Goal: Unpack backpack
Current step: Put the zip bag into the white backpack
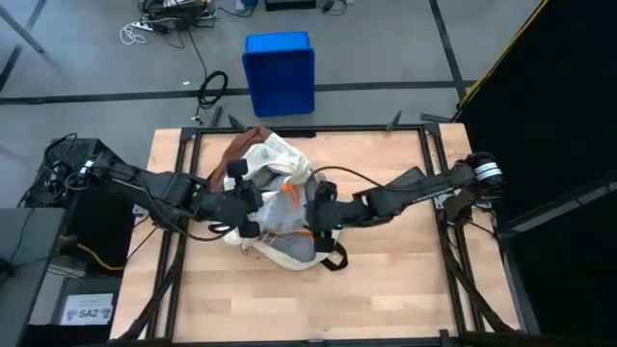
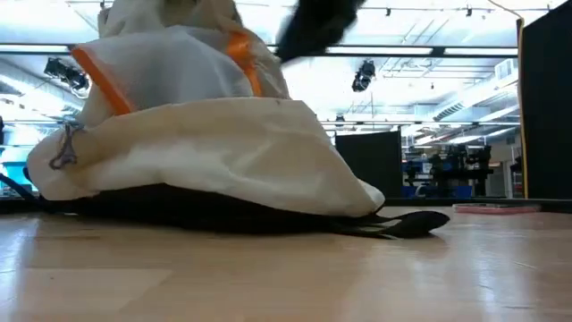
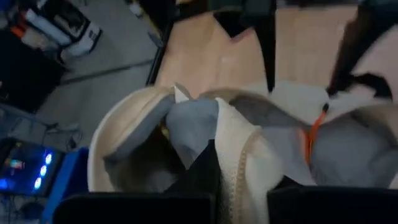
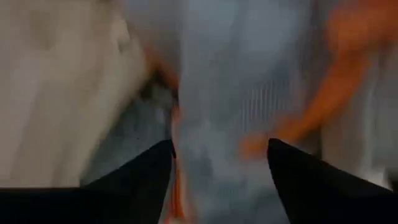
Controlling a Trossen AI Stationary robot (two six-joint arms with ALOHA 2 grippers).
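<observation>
While both tools meet over backpack (image 1: 280,207) | legible writing: "SA2"

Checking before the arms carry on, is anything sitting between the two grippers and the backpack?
Nothing visible does. The left gripper and right gripper are both already at the backpack in the middle of the table, with an orange-edged clear pouch showing at its top.
</observation>
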